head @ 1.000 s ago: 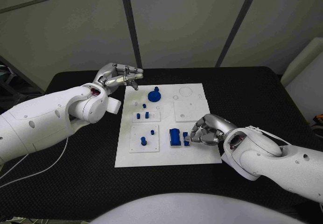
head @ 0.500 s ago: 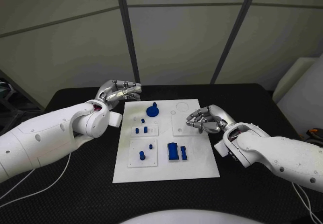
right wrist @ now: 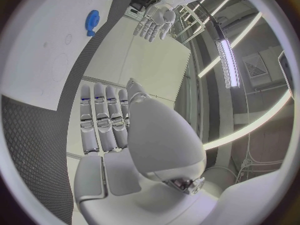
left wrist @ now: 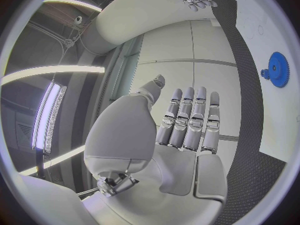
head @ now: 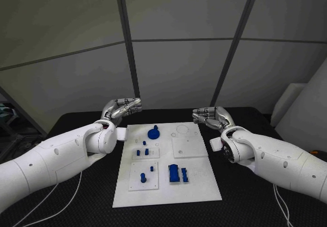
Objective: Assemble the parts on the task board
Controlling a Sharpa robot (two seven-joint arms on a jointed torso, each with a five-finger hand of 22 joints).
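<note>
The white task board [head: 197,189] lies flat in the middle of the black table. A blue gear [head: 153,133] stands near its far edge, and the wrist views show the same gear [left wrist: 278,70] [right wrist: 92,21]. Small blue pegs [head: 143,152] stand in a square sub-plate, and a blue block [head: 178,173] sits nearer me. My left hand [head: 123,108] [left wrist: 187,125] is raised beyond the board's far left corner, fingers straight and holding nothing. My right hand [head: 208,115] [right wrist: 106,125] is raised beyond the far right corner, fingers likewise straight and holding nothing.
Another sub-plate [head: 145,177] near the board's front left holds two more blue pegs. A plain white square plate [head: 189,147] lies right of centre. Black table [head: 252,198] surrounds the board, with grey wall panels behind.
The camera has tilted up. My right hand left the blue block's side, moved past the board's far right corner and straightened its curled fingers. My left hand also straightened its fingers.
</note>
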